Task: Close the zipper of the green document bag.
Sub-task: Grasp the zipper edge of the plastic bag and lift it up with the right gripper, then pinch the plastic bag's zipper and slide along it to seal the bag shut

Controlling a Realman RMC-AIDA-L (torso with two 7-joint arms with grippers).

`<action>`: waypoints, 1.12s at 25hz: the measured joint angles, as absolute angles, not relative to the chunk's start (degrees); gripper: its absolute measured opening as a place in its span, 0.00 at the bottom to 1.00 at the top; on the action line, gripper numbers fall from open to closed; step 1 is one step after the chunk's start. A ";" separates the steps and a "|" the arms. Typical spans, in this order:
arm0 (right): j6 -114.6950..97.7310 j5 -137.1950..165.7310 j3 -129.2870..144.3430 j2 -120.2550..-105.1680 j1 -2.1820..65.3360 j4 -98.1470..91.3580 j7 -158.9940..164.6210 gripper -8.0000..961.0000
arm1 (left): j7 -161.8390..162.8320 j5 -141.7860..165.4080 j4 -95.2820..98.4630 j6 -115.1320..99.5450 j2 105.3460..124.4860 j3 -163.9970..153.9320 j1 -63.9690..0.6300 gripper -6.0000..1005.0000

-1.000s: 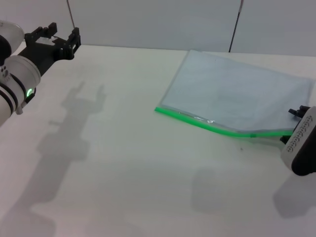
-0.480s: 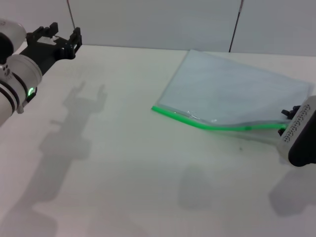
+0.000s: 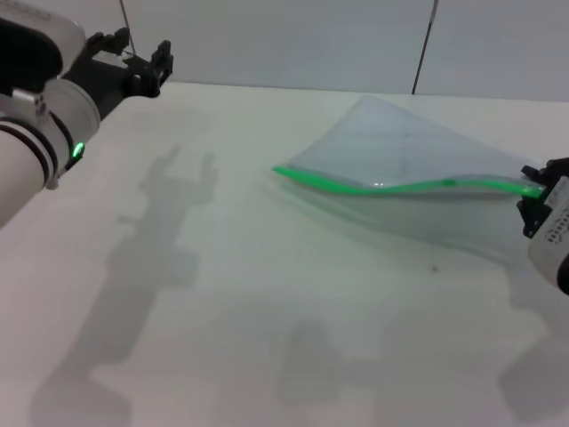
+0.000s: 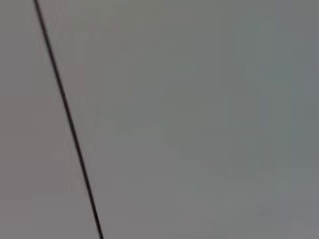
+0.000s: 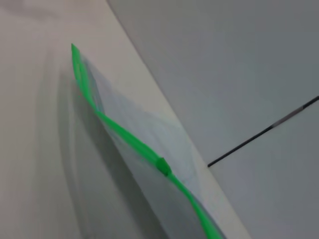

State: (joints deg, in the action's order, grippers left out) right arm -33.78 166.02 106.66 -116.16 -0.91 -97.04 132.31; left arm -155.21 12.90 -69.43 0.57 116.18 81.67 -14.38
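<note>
The green document bag (image 3: pixel 409 147) is a pale translucent pouch at the table's right. Its green-edged long side is lifted off the table and its far side rests on the surface. The zipper (image 3: pixel 382 188) runs as a bright green wavy strip from the bag's left corner to my right gripper (image 3: pixel 536 190), which is shut on the strip's right end. A small slider tab (image 3: pixel 450 184) sits on the strip, and the right wrist view shows the same tab (image 5: pixel 162 166) on the zipper (image 5: pixel 124 134). My left gripper (image 3: pixel 142 44) hovers open at the far left, well away from the bag.
A white table (image 3: pixel 267 294) carries the arms' shadows. A grey wall (image 3: pixel 284 40) stands behind it with a dark seam (image 3: pixel 425 49). The left wrist view shows only wall (image 4: pixel 199 119) and a dark line (image 4: pixel 67 119).
My right gripper rose, lifting the bag's green edge off the table so the strip now hangs in a wave. The left arm shifted slightly to the right.
</note>
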 joint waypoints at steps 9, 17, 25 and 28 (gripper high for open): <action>-33.94 165.93 108.40 -116.28 -2.97 -101.00 132.54 0.11 | -152.38 12.82 -73.62 -3.80 115.28 77.38 -15.10 0.55; -35.26 165.93 108.70 -116.27 -2.67 -101.39 132.84 0.06 | -151.74 12.72 -76.03 -8.59 112.71 70.03 -18.20 0.53; -35.34 165.93 108.52 -116.19 -2.59 -101.43 132.87 0.06 | -152.36 11.69 -76.10 -9.72 108.23 59.82 -23.28 0.51; -35.34 165.93 108.36 -116.13 -2.44 -101.37 132.89 0.06 | -153.23 11.94 -75.96 -9.77 106.46 54.41 -26.12 0.51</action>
